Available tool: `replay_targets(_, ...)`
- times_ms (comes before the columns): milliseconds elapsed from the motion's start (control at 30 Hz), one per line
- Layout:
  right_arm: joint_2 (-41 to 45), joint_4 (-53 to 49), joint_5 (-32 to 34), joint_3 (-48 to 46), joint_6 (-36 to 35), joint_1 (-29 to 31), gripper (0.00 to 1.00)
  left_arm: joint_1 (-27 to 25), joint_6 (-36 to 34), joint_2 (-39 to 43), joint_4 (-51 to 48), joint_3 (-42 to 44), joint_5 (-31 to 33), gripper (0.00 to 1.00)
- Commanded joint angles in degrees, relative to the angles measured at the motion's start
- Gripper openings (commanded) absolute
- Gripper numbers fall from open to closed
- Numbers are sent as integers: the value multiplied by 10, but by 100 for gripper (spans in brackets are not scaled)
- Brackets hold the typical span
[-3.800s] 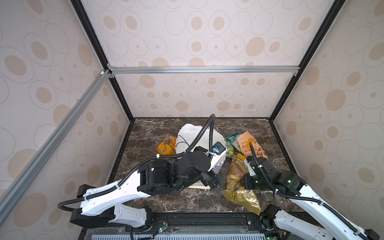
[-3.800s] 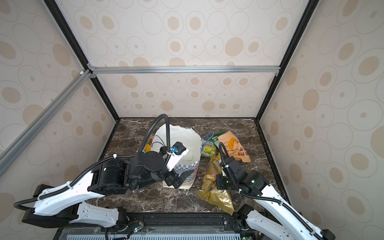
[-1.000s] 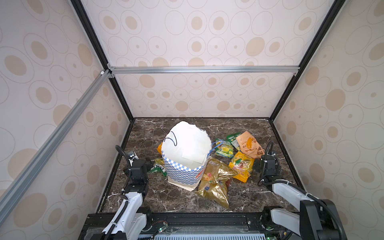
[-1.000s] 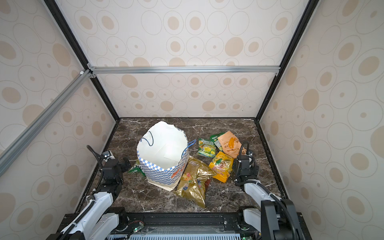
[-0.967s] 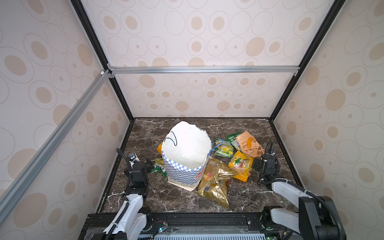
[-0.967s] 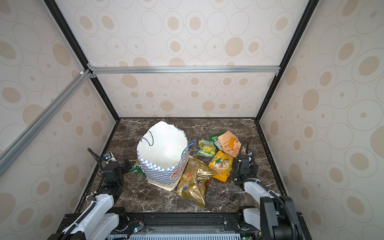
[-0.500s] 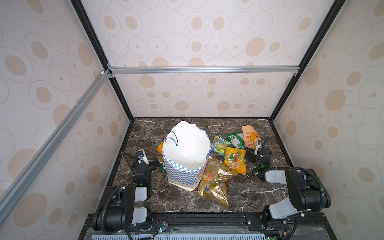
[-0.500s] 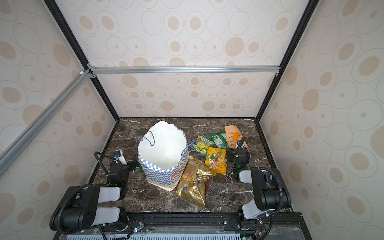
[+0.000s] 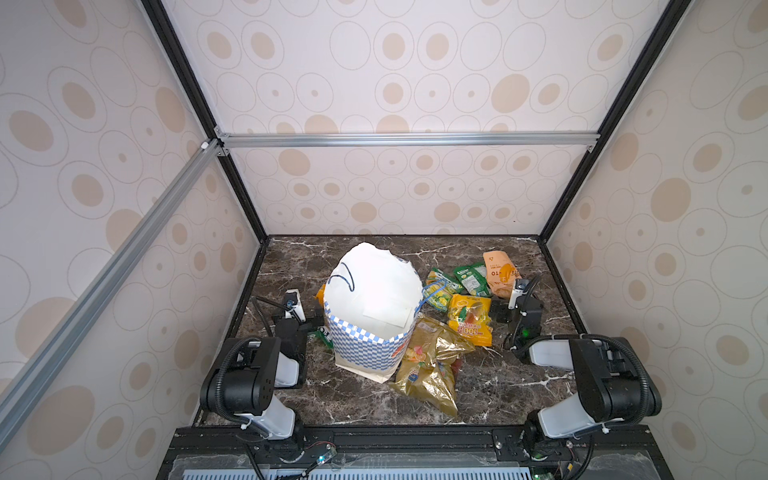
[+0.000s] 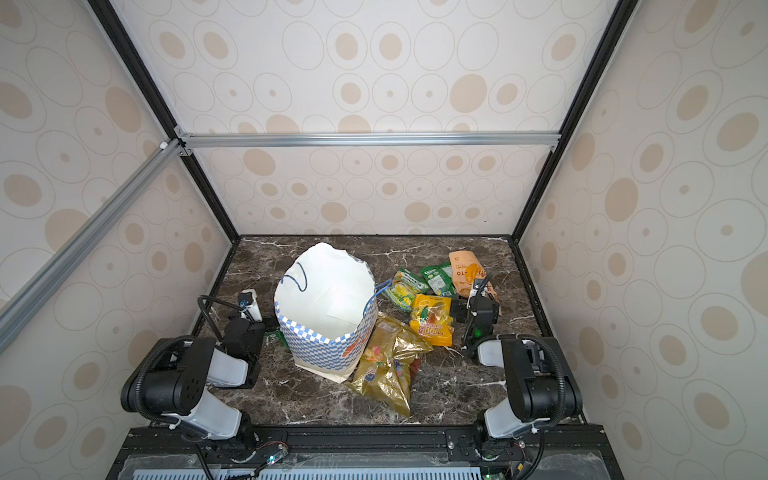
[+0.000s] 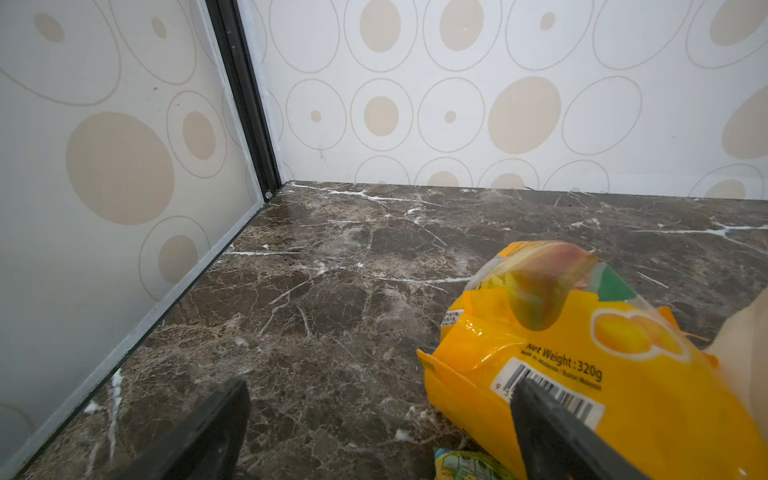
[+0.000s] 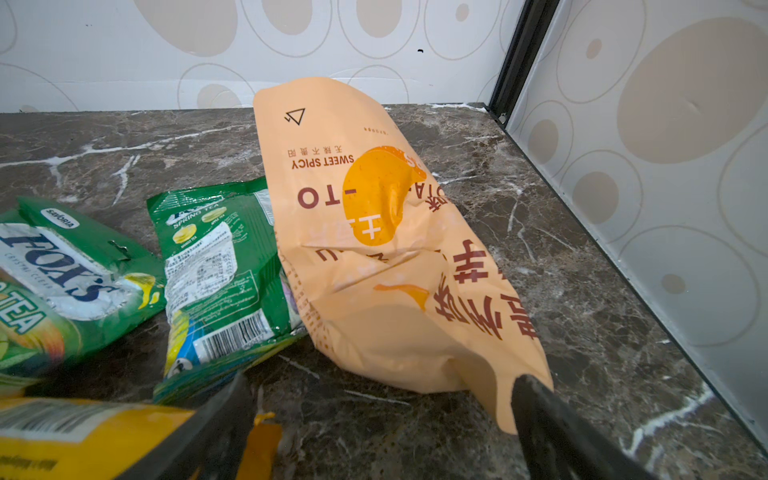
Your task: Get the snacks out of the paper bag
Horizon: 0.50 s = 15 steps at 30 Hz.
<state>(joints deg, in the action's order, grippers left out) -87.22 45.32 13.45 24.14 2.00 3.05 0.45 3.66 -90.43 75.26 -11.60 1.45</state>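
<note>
The paper bag (image 9: 374, 316) (image 10: 328, 307) stands upright mid-table, and only white shows inside it. Snacks lie around it: a golden crinkly bag (image 9: 432, 365), a yellow gummy bag (image 9: 469, 320), green packets (image 9: 469, 278) (image 12: 220, 266) and an orange chips bag (image 9: 500, 268) (image 12: 386, 249). Left of the paper bag lies another yellow packet (image 11: 582, 374). My left gripper (image 11: 380, 384) is open and low over bare marble, with one finger in front of that packet's barcode. My right gripper (image 12: 382, 380) is open and empty just short of the chips bag.
Both arms are folded at the front corners, the left arm (image 9: 249, 374) and the right arm (image 9: 598, 374). Patterned walls close in the marble table (image 9: 498, 395) on three sides. A small green packet (image 9: 324, 334) lies by the paper bag's left foot.
Both arms have folded up at the front corners while the grippers came down low and open. The gummy bag and chips bag on the right shifted slightly. My left arm has moved in the last half second.
</note>
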Motion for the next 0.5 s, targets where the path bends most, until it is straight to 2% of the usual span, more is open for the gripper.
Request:
replay_targets(0,-6,12,-10,-7,-11,7,100,-5,-27,-1,20,-16,-15,98)
replay_targets(467,-6,13,-10,-6,-10,7,100,-13,-31,0,16,-16,-5,98)
